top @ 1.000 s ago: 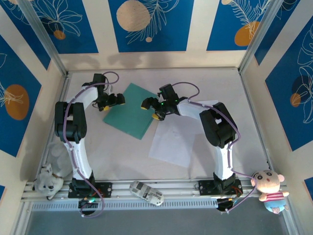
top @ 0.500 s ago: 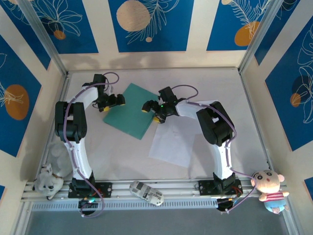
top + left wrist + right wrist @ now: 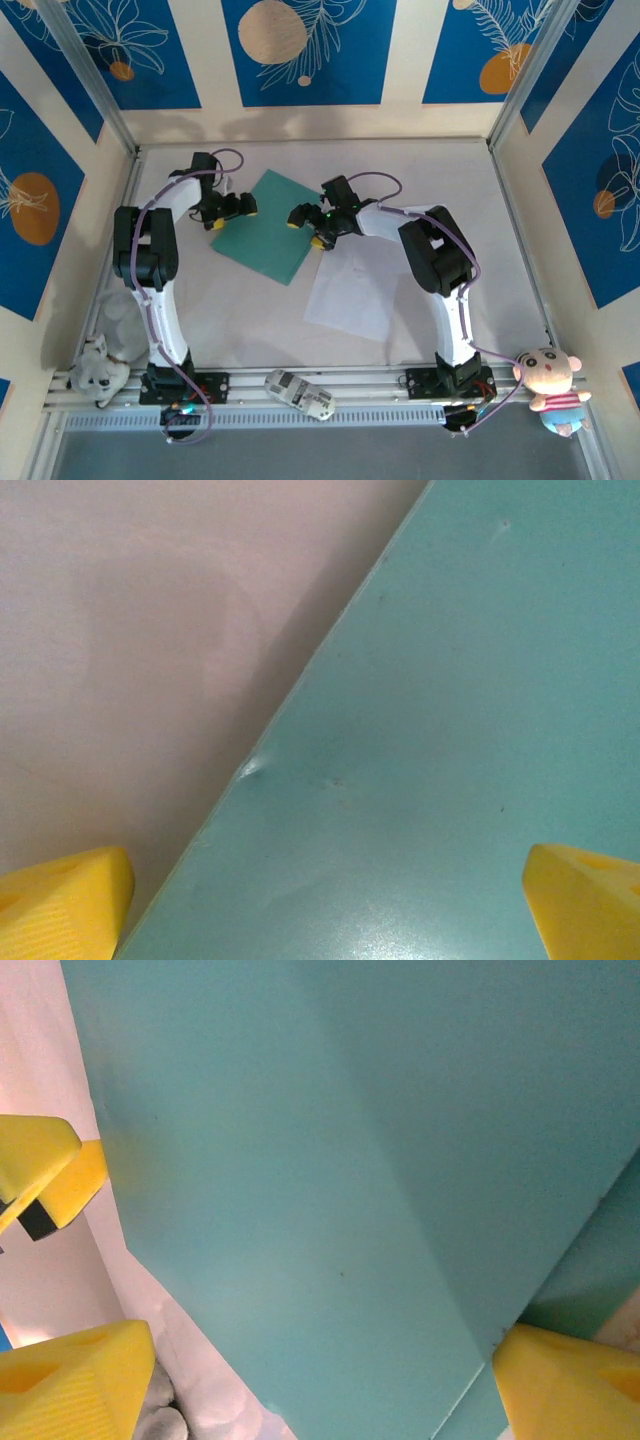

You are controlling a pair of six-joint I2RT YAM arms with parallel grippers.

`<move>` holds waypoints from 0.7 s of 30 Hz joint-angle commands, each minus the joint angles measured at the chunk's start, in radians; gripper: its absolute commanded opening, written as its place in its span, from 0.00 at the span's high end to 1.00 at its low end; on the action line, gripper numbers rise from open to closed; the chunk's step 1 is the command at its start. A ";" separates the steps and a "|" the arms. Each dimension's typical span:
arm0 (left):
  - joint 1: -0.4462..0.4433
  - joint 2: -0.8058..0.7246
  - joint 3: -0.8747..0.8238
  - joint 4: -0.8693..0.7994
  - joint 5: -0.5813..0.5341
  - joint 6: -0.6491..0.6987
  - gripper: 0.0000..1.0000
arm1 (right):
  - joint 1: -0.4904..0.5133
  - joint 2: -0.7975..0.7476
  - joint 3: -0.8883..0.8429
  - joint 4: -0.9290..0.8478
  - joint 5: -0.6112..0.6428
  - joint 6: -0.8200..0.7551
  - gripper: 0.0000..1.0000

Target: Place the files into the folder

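1. Two arms reach over the desk [image 3: 450,180], and each end effector is at the folder [image 3: 262,228].
2. From above, the green folder lies flat on the desk, turned like a diamond. It is at about 11 o'clock from the middle of the desk.
3. The files [image 3: 365,285] are white sheets lying flat on the desk, out of the folder. They are just beside it, at about 4 o'clock from it. I cannot tell if they touch it.
4. The left end effector [image 3: 230,213] is at the folder's 9 o'clock edge. Its yellow fingers are wide apart and hold nothing.
5. In the left wrist view, the left end effector [image 3: 320,910] looks down on that edge. One finger is over the desk [image 3: 130,630] and one is over the folder [image 3: 450,730].
6. The right end effector [image 3: 306,229] is at the folder's 3 o'clock corner. Its fingers are wide apart too, and I see nothing held.
7. In the right wrist view, the right end effector [image 3: 320,1385] is close over the folder [image 3: 300,1160]. Two green layers show near the 4 o'clock corner of that view.
8. Near the arm bases sit a toy dog [image 3: 100,372] at 7 o'clock and a doll [image 3: 550,385] at 5 o'clock.
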 commanded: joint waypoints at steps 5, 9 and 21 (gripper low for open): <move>0.014 -0.002 -0.026 -0.029 0.054 -0.036 0.00 | 0.015 0.033 0.051 -0.004 -0.044 0.009 0.12; 0.012 -0.033 -0.045 -0.056 0.072 -0.053 0.00 | 0.015 0.016 0.063 0.002 -0.059 0.012 0.12; 0.011 -0.185 -0.235 0.044 0.228 -0.180 0.00 | 0.005 -0.057 0.130 -0.036 -0.138 -0.005 0.12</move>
